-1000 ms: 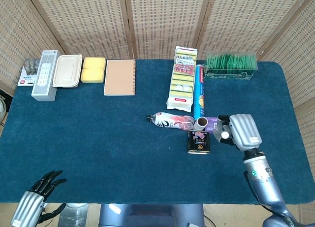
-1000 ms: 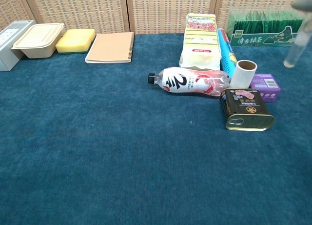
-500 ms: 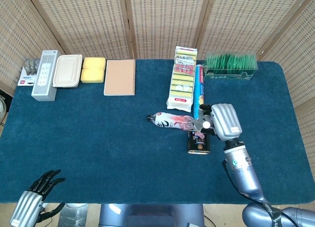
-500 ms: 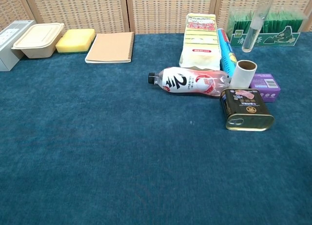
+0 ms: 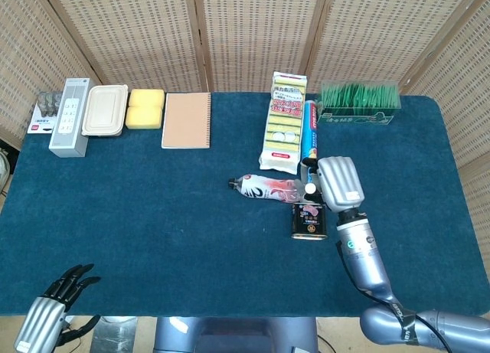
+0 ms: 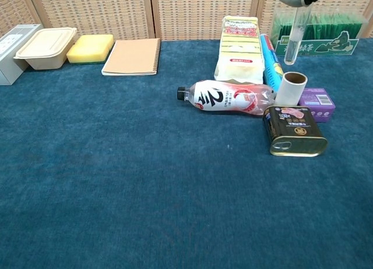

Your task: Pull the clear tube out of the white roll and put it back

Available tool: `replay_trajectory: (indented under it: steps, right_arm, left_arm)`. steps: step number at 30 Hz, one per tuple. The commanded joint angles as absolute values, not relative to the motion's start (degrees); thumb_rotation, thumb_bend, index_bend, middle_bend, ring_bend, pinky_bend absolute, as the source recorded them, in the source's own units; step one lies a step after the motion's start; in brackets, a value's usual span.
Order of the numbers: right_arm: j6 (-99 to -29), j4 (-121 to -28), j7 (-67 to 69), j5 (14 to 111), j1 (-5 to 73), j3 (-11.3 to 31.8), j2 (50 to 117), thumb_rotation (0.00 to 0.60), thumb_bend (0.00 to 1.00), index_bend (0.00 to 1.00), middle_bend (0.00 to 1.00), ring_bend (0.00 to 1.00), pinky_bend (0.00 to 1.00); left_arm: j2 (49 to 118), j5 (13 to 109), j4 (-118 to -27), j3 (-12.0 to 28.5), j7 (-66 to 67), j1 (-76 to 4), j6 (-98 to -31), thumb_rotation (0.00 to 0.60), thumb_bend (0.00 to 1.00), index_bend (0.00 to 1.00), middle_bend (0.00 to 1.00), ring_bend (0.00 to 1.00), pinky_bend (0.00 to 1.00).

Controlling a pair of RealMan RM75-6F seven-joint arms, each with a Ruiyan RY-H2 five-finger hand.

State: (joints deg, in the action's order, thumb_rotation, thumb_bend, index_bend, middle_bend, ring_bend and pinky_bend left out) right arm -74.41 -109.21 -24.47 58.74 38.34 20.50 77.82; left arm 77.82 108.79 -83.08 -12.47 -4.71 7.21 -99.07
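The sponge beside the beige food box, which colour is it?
Yellow; the sponge shows best in the chest view.

Right hand [image 5: 338, 183] raised over the table, fingers closed in a grip, left hand [image 5: 57, 307] low, fingers spread

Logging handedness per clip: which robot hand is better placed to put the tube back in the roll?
Right. The right robot hand already holds the tube above the roll; the left robot hand hangs off the table's near-left corner.
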Motion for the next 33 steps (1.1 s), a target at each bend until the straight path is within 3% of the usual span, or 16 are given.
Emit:
replay_trajectory:
  steps: [1,33]
  right_arm:
    - [-73.9,-107.8,-24.1,58.3,38.7,20.4,78.3,0.600,0.46,0.84,0.94,1.00,0.89]
    - [-71.4,-102.8,-23.4,56.8,38.7,17.9,80.0,0.600,0.46,0.84,0.94,1.00,0.89]
  left_arm:
    - [77.8,108.5,-83.5,-12.4,-4.4,7.2,-98.8,0.600,0.18,0.24,0.15,0.12,0.27]
    - [77.7,108.2,-84.0,-12.3,-3.4,7.2,-98.1,0.600,0.18,0.23,0.15,0.12,0.27]
